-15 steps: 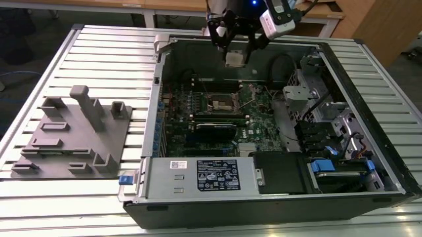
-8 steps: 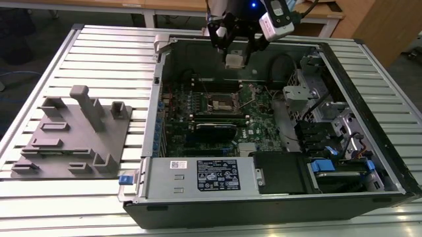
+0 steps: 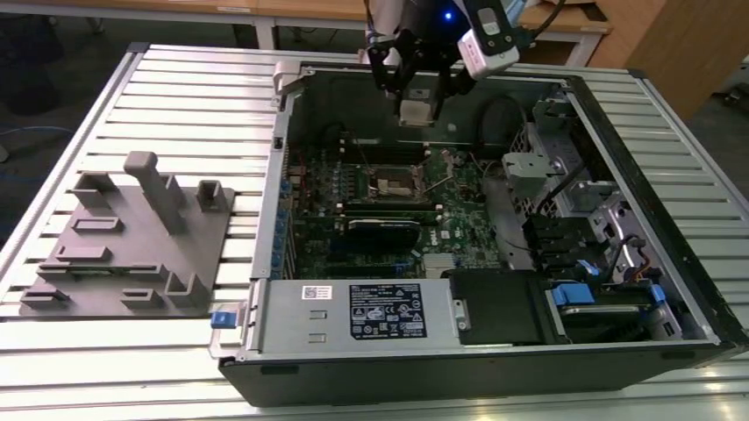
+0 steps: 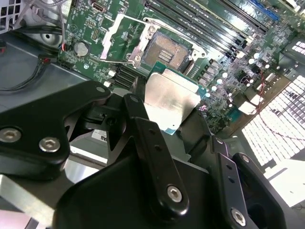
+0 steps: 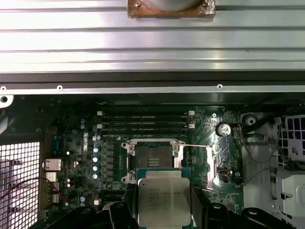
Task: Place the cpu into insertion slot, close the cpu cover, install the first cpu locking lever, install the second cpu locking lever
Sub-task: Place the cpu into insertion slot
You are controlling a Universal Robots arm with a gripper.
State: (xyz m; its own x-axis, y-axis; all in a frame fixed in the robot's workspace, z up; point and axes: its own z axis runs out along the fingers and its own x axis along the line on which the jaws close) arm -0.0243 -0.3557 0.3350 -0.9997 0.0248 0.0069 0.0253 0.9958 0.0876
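One gripper (image 3: 418,107) clasps a single cpu (image 5: 164,200) by its edges at the far side of the open computer case (image 3: 468,377). The chip is held above the one bare insertion slot (image 5: 153,156), whose cpu cover (image 4: 110,33) has apparently been swung open beside it.

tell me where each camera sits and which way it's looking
Exterior view: off the arm, looking down into the open computer case; the end effector shows over it.
First wrist view: on the arm, facing the insertion slot; fingers flank the cpu.
Second wrist view: on the arm, slanting past the end effector's dark body.
Both wrist views share cpu and slot.
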